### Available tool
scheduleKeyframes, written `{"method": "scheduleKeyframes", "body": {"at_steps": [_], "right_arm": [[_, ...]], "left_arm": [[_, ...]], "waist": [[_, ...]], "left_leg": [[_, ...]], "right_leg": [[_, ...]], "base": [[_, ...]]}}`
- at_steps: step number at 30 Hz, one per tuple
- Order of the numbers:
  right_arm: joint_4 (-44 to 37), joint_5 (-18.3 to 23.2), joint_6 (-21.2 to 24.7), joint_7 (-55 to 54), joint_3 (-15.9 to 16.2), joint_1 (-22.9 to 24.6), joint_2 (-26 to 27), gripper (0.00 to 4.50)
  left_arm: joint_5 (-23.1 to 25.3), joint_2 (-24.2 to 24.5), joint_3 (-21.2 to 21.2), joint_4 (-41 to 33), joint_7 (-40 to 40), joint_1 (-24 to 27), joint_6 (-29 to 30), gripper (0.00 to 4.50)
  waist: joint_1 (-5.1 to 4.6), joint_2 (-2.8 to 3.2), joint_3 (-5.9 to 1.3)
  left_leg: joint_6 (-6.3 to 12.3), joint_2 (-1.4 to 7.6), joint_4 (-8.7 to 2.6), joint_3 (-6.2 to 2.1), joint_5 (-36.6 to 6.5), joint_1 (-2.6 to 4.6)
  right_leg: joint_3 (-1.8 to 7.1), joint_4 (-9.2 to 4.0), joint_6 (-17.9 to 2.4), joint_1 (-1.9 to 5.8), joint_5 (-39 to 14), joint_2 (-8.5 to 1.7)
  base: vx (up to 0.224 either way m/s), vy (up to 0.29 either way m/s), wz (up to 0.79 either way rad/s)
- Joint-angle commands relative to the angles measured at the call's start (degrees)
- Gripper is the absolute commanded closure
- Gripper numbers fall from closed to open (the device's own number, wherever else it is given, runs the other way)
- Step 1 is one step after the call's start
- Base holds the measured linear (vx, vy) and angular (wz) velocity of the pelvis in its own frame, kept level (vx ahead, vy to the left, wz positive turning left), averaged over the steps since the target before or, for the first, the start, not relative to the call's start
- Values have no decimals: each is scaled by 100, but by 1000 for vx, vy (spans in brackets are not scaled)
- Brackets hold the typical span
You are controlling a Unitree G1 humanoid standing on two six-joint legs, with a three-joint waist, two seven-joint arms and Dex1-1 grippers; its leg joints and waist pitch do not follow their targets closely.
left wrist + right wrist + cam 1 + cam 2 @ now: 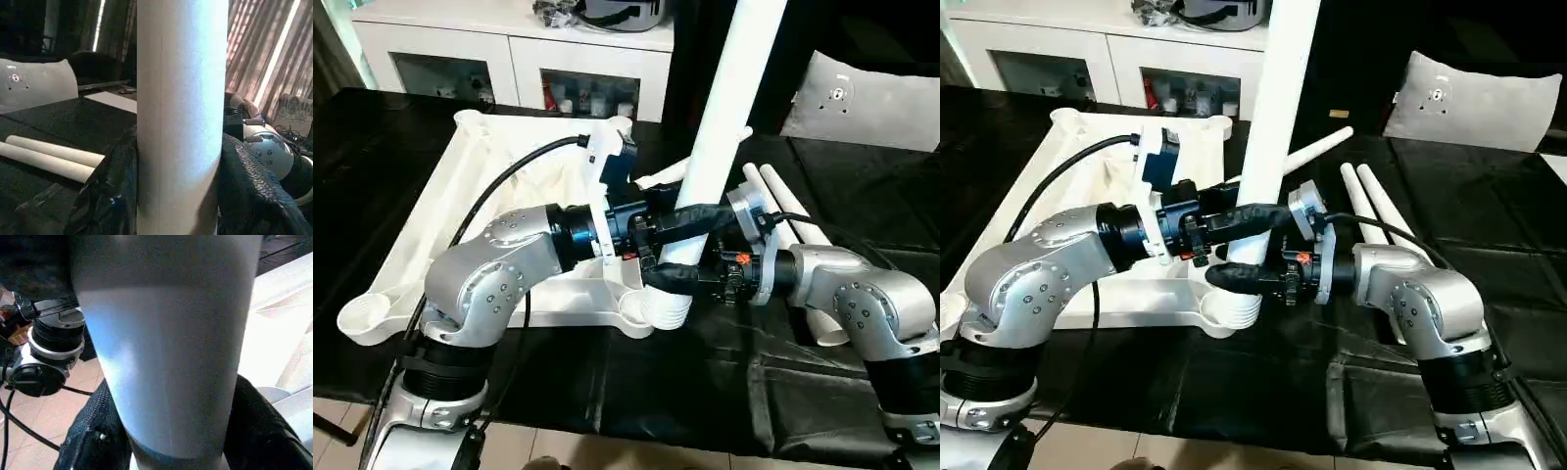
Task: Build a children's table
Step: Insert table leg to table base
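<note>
While leg (729,108) is held upright near corner socket (664,308) | left end effector (690,220) grips it | right end effector (674,276) grips lower

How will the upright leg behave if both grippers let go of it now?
The upright leg is tall and slim, held up only by the grippers, so it would fall. It looks like stiff, smooth plastic, likely light. Being round like the spare legs on the cloth, it would probably roll.

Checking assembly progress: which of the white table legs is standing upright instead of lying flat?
The leg gripped by both grippers, left gripper and right gripper, held upright near the tabletop's near corner socket. The spare legs lie flat.
</note>
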Motion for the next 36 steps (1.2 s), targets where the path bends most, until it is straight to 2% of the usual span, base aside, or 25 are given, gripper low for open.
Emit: {"method": "scheduleKeyframes", "body": {"at_steps": [1,4,5,6,8,12,21,22,23,26,28,29,30,31,33,36], "right_arm": [[14,16,56,15,-4,22,-72,248],[23,-31,16,-33,-6,42,-65,249],[47,-85,-37,-80,2,64,-46,250],[61,-107,-61,-104,6,75,-31,251],[74,-143,-104,-140,20,95,-1,252],[83,-206,-170,-212,67,123,71,254],[226,-465,-417,-399,235,123,215,257],[242,-495,-441,-445,242,119,237,257],[251,-512,-453,-468,246,116,248,257],[300,-598,-522,-518,275,115,277,257],[312,-630,-552,-543,283,123,298,257],[306,-653,-570,-545,299,136,308,257],[305,-668,-580,-546,311,141,310,257],[314,-710,-618,-541,348,152,317,257],[314,-723,-640,-542,364,161,320,257],[308,-692,-657,-586,351,169,338,257]], "left_arm": [[-55,-1,-18,-149,-39,-154,-40,264],[50,26,-33,-174,82,-138,-29,264],[-54,-37,32,-146,165,-142,96,264],[-184,-66,71,-161,145,-139,192,229],[-284,-83,82,-220,93,-125,228,194],[-424,-114,70,-295,30,-112,305,174],[-873,-332,122,-524,8,-52,435,87],[-982,-382,145,-578,-2,-25,459,87],[-1027,-410,162,-596,5,-14,472,80],[-1162,-445,155,-658,-53,23,521,52],[-1286,-486,165,-699,-93,58,551,34],[-1466,-566,230,-710,-62,81,614,34],[-1552,-607,260,-710,-49,90,640,24],[-1681,-690,287,-693,-19,110,690,5],[-1658,-690,260,-692,-13,122,689,1],[-1185,-667,107,-590,93,127,490,1]], "waist": [[10,-15,-457],[10,-14,-462],[15,-20,-461],[18,-18,-462],[18,-19,-457],[25,-11,-458],[25,-12,-456],[31,19,-458],[22,2,-458],[22,5,-453],[17,0,-456],[19,18,-457],[15,5,-453],[17,5,-453],[17,12,-452],[15,16,-449]], "left_leg": [[14,221,-362,-66,-709,44],[18,222,-361,-67,-675,45],[10,222,-360,-63,-678,40],[11,222,-358,-64,-683,42],[18,215,-360,-63,-681,39],[16,222,-366,-72,-693,39],[11,218,-364,-66,-706,41],[3,217,-362,-70,-725,41],[-2,218,-364,-66,-738,40],[-8,218,-370,-71,-772,45],[-17,221,-371,-73,-760,37],[-27,222,-369,-71,-765,43],[-21,220,-369,-67,-780,45],[-18,217,-368,-66,-784,43],[1,218,-369,-67,-796,47],[2,223,-376,-75,-824,47]], "right_leg": [[283,-440,-845,330,-1651,-441],[283,-429,-859,329,-1578,-435],[283,-425,-870,334,-1575,-442],[283,-428,-871,333,-1585,-446],[279,-435,-878,332,-1616,-442],[277,-431,-870,330,-1616,-443],[279,-427,-886,331,-1588,-444],[280,-426,-892,331,-1603,-449],[279,-435,-895,332,-1600,-445],[279,-439,-872,330,-1646,-439],[280,-430,-871,336,-1626,-442],[280,-427,-888,329,-1607,-443],[280,-432,-893,329,-1602,-438],[280,-433,-894,333,-1606,-437],[281,-442,-888,330,-1619,-433],[280,-453,-821,334,-1691,-434]], "base": [[0,0,0],[0,0,0],[0,0,0],[0,0,0],[0,0,0],[0,0,0],[0,0,0],[0,0,0],[0,0,0],[0,0,0],[0,0,0],[0,0,0],[0,0,0],[0,0,0],[0,0,0],[0,0,0]]}}
